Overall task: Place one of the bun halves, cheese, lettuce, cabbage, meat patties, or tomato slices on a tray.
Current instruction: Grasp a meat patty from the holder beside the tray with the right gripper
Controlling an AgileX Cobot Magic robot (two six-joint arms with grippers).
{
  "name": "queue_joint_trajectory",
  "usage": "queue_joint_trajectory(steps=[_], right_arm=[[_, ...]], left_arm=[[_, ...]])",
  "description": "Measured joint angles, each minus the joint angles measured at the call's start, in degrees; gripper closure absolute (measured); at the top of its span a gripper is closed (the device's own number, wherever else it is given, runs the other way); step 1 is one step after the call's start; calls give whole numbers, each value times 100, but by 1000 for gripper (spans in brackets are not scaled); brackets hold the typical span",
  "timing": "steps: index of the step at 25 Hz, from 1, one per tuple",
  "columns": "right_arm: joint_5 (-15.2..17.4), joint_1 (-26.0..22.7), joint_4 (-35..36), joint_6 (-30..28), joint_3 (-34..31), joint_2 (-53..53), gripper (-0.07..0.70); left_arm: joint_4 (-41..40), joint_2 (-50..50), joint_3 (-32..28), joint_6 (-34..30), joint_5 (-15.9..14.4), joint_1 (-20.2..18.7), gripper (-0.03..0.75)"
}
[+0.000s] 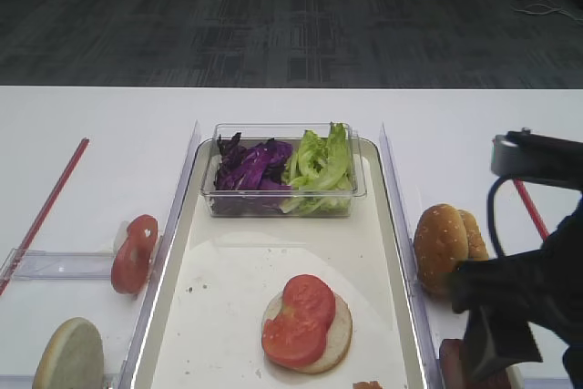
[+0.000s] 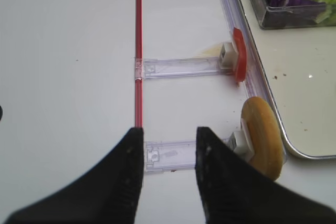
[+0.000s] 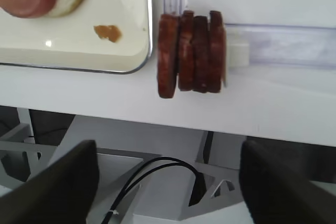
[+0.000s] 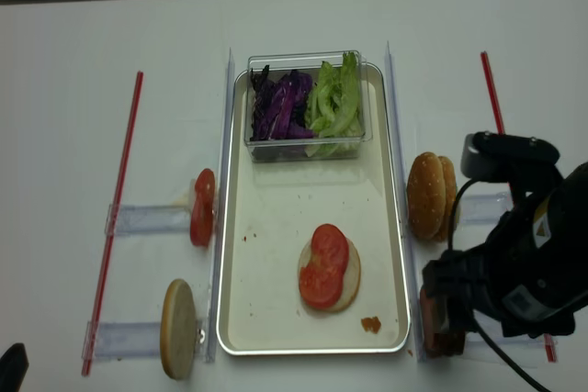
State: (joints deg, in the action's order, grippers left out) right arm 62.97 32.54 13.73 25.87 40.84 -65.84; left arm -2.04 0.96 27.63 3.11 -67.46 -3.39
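Observation:
The cream tray (image 4: 223, 254) holds a bun half (image 4: 347, 280) topped by two tomato slices (image 4: 323, 268), and a clear box with purple cabbage (image 4: 280, 106) and green lettuce (image 4: 335, 98). Left of the tray, a tomato slice (image 2: 239, 53) and a bun half (image 2: 261, 135) stand on edge. On the right stand more bun halves (image 4: 429, 195) and several meat patties (image 3: 191, 53). My right gripper (image 3: 168, 187) is open and empty, hanging above the patties. My left gripper (image 2: 168, 156) is open and empty at the front left of the table. Cheese is out of view.
Clear plastic rails (image 4: 390, 80) run along both long sides of the tray, with clear holders (image 2: 178, 67) for the standing food. Red strips (image 4: 115, 218) lie near both table sides. A small brown crumb (image 3: 107, 32) lies in the tray's near right corner.

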Motion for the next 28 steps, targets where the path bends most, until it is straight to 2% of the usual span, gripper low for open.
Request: queue_joint_trajectory(steps=[4, 9, 15, 21, 28], right_arm=[[-221, 502, -241, 299, 271, -464, 71], [-279, 800, -552, 528, 619, -1006, 71], [-401, 817, -626, 624, 713, -1374, 71], [-692, 817, -672, 821, 716, -1445, 71], [-704, 817, -617, 856, 716, -1608, 71]], left_arm=[[0, 0, 0, 0, 0, 0, 481], [0, 0, 0, 0, 0, 0, 481], [0, 0, 0, 0, 0, 0, 481], [0, 0, 0, 0, 0, 0, 482], [0, 0, 0, 10, 0, 0, 482]])
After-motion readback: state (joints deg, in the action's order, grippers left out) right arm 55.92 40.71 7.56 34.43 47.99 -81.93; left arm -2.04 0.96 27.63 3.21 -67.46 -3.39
